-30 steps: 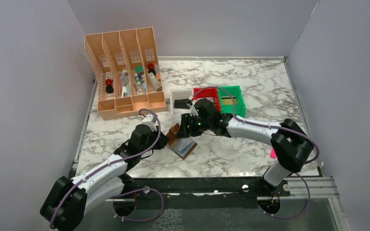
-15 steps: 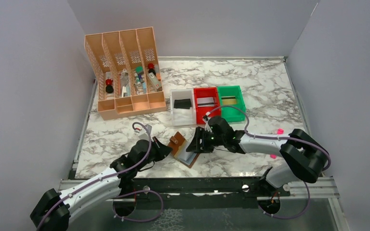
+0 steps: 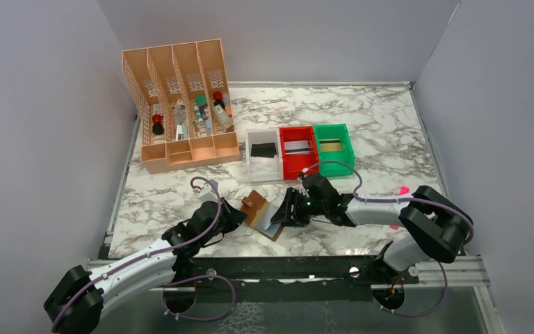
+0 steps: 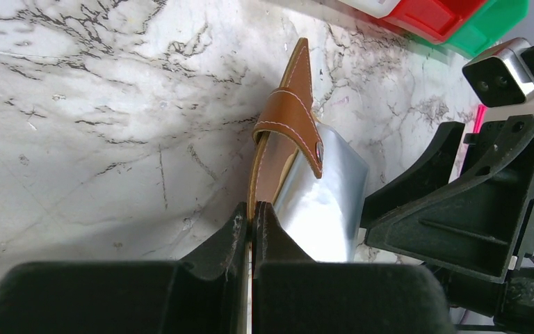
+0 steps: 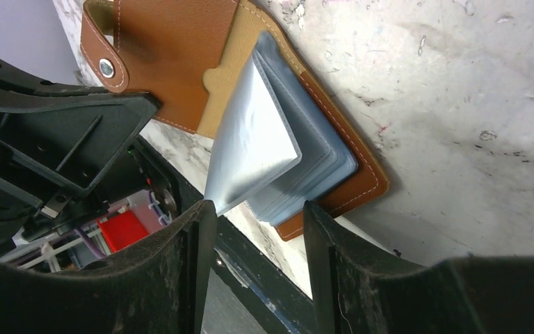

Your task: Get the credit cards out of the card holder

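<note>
Left fingers (image 4: 233,236) clamped on brown leather folding card holder (image 4: 288,115); right fingers (image 5: 327,264) apart at raised shiny grey sleeve (image 5: 250,146).

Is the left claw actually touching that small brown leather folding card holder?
Touching. The left wrist view shows the left gripper shut, pinching the edge of the brown leather card holder between its fingertips.
</note>
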Robot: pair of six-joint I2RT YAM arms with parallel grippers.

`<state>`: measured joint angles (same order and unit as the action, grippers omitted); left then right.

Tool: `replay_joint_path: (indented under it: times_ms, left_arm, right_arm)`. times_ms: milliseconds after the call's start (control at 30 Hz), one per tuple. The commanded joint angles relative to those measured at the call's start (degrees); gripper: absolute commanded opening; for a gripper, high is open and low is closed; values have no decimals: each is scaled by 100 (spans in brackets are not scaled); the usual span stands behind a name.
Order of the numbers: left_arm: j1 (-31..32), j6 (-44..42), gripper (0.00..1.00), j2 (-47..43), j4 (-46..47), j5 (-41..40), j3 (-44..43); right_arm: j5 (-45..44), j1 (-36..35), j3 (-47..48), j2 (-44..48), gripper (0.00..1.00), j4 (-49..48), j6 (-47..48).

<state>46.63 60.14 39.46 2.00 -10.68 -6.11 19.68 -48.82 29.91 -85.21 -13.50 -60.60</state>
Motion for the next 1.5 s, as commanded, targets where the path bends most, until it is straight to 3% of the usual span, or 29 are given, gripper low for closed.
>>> replay_joint_path:
  times_ms: [0, 233, 767, 1267, 1467]
  left_arm:
    - [30, -31, 0, -54, -51, -181, -101]
    - [35, -56, 0, 11, -44, -163, -112]
    - [36, -118, 0, 12, 57, 22, -65]
    - [41, -222, 0, 274, 316, 168, -70]
    - [46, -222, 0, 179, 311, 179, -51]
  right_arm:
    - [-8, -49, 216, -54, 53, -95, 117]
    - [-296, -66, 286, 214, 53, 281, 215]
    - [-54, -75, 582, -356, 50, -37, 488]
    - [-535, -256, 1159, -202, 48, 1039, 909]
    - [-1178, -356, 1325, -233, 46, 1644, 1114]
